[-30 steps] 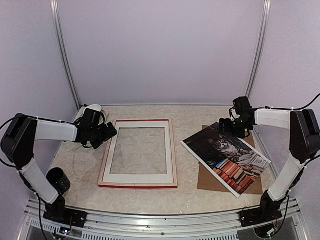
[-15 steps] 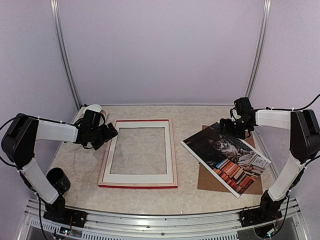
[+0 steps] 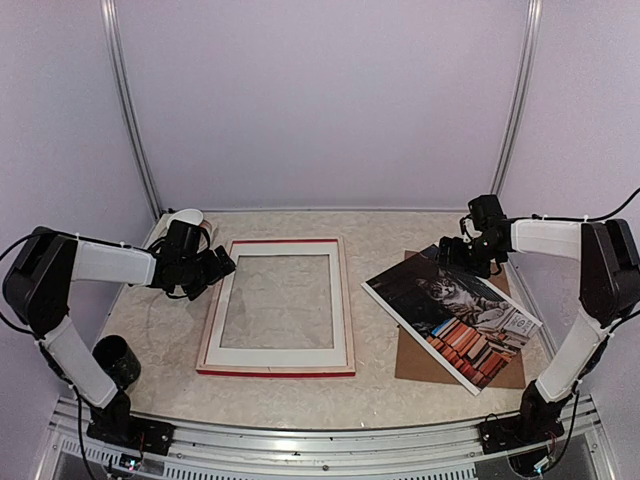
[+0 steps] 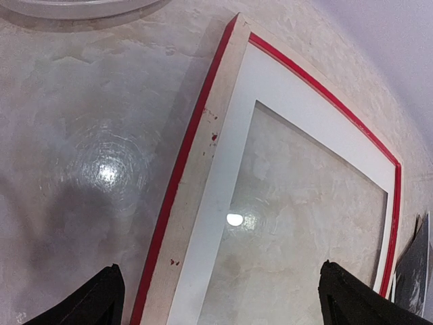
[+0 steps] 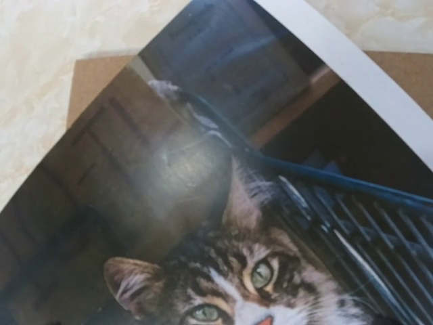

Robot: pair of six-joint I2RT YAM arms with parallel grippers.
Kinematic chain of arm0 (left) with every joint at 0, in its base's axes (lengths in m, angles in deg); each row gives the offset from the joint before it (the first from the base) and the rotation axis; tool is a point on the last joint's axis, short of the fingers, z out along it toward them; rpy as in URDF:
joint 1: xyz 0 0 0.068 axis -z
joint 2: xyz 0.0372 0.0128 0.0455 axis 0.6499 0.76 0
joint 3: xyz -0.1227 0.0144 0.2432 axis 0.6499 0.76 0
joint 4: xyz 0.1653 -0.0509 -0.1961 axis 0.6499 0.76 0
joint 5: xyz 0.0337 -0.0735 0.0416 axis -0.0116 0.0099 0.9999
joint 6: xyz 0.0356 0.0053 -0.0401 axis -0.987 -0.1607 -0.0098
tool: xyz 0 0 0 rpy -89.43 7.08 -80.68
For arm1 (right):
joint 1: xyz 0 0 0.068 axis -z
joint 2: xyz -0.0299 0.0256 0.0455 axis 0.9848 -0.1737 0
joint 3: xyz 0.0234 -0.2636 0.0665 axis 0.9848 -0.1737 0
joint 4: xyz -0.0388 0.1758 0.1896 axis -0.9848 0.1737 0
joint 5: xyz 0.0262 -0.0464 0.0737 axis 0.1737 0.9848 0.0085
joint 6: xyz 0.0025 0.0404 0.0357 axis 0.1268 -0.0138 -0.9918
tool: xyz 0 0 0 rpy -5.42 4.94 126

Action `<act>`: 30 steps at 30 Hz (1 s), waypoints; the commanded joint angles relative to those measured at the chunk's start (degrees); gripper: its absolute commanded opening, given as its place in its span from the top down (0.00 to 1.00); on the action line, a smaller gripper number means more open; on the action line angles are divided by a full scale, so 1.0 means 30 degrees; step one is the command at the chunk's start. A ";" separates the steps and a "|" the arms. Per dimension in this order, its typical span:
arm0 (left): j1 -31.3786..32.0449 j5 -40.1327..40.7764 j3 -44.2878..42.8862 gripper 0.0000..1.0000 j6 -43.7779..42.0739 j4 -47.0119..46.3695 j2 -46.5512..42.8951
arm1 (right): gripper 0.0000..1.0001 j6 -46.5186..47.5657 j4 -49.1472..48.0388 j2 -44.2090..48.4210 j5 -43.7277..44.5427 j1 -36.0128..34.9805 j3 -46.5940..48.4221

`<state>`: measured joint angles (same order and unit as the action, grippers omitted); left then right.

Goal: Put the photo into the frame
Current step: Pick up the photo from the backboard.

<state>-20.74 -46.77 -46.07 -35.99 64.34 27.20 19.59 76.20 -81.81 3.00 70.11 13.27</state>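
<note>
Pale marbled tabletop [image 3: 380, 395], lilac enclosure walls behind. You have the large rectangular picture frame [image 3: 345, 300] lying flat at centre-left, pale unpainted wood back upward with only a red edge showing, presumably so the print can go in from behind. The large rectangular photo of a grey tabby cat on stacked books [image 3: 450, 315] lies picture-side up on your right, skewed, partly on a plain brown backing board [image 3: 415, 368] and well apart from the frame. Left gripper [image 3: 218, 268] hovers just beside the frame's left rail, fingers [image 4: 101, 301] spread wide, holding nothing. Right gripper [image 3: 452, 256] hangs over the photo's far corner, jaws likewise wide and empty; its wrist view shows mostly print. Judgement: pick-up not yet begun, and the photo's raised corner looks the likeliest place to grasp.
</note>
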 commanded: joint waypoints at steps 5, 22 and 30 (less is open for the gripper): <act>-0.0129 0.0079 0.0164 0.01 0.0023 -0.0363 -0.0321 | 0.01 -0.0073 -0.0306 0.0359 -0.0099 0.0278 0.0051; -0.0217 0.0055 0.0182 0.01 0.0078 -0.0388 -0.0315 | 0.01 -0.0303 -0.0418 0.0178 0.0067 0.0367 0.0030; -0.0232 -0.0005 0.0214 0.01 -0.0003 -0.0387 -0.0482 | 0.01 -0.0380 -0.0451 0.0053 -0.0024 0.0396 0.0187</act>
<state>-21.01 -46.77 -45.88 -35.97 64.30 27.20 19.13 75.68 -81.81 3.04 70.70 13.27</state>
